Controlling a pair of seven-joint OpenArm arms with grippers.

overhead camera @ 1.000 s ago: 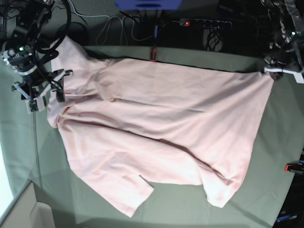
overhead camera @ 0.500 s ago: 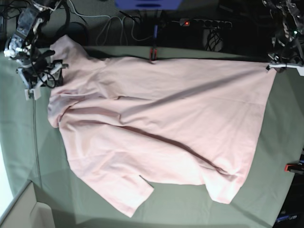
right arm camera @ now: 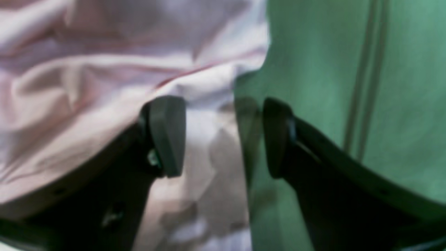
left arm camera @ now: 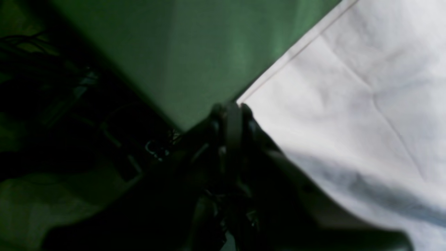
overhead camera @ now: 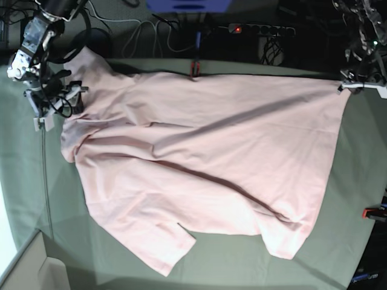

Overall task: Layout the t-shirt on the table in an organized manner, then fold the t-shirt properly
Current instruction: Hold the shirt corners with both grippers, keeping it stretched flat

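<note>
Clearly the left end effector (left arm camera: 228, 109) is pinched tight on a hem corner of the t-shirt (overhead camera: 199, 163), at the far right edge of the surface (overhead camera: 357, 181). Over at the far left, the right end effector (right arm camera: 223, 136) gapes wide, one finger (right arm camera: 167, 134) above pink cloth, the other above green. Between them the shirt lies spread across the surface.

1. I work at a robotics lab bench: grey-green cloth table (overhead camera: 357, 181) held by red clamps (overhead camera: 195, 68).
2. Behind it, a power strip (overhead camera: 261, 29) and loose cables (overhead camera: 151, 33).
</note>
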